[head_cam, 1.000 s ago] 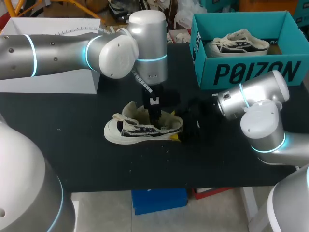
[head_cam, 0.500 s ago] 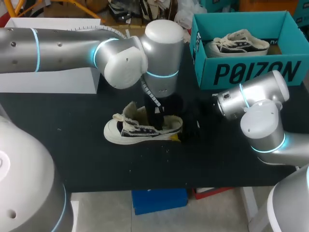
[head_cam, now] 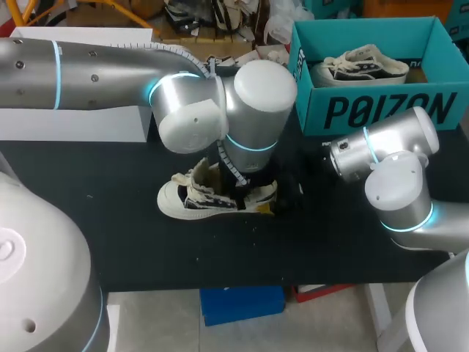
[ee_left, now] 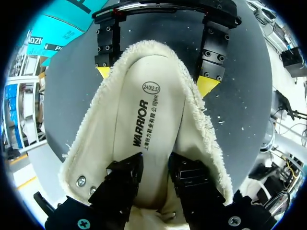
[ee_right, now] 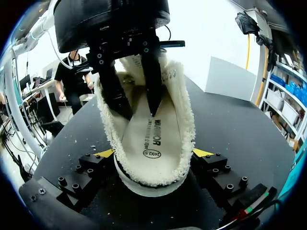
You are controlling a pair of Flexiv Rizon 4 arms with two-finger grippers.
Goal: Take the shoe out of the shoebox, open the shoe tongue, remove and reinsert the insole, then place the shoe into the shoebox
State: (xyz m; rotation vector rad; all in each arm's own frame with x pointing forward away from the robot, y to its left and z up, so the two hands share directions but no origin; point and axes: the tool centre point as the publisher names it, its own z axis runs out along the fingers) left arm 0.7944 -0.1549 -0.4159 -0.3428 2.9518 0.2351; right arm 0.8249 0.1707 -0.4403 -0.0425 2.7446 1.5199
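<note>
We have the shoe (head_cam: 192,199) lying on its sole mid-table (head_cam: 146,249), toe left, heel (ee_right: 148,182) right. Our right gripper (ee_right: 154,153) clamps that heel, one yellow tip pressed against each side. Our left gripper (ee_left: 156,162) stands down inside the shoe's opening. Its fingers (ee_left: 125,177) are narrow with a slim gap between them, and they pinch nothing that we can see. One tip rests on the insole (ee_left: 146,110), which lies flat in the shoe.

We judge the step to be working the insole, though we cannot tell whether it is being lifted or seated. Either way, the right hold should be firm and low so the shoe neither tips nor slides. For lifting, we would slip one finger under the insole's edge rather than press on top of it, then draw along the shoe's length. For seating, we would press from heel toward toe so no fold forms.

Far right, the shoebox (head_cam: 381,110) stands open with a second shoe (head_cam: 359,64) inside. We should set ours down beside it.
</note>
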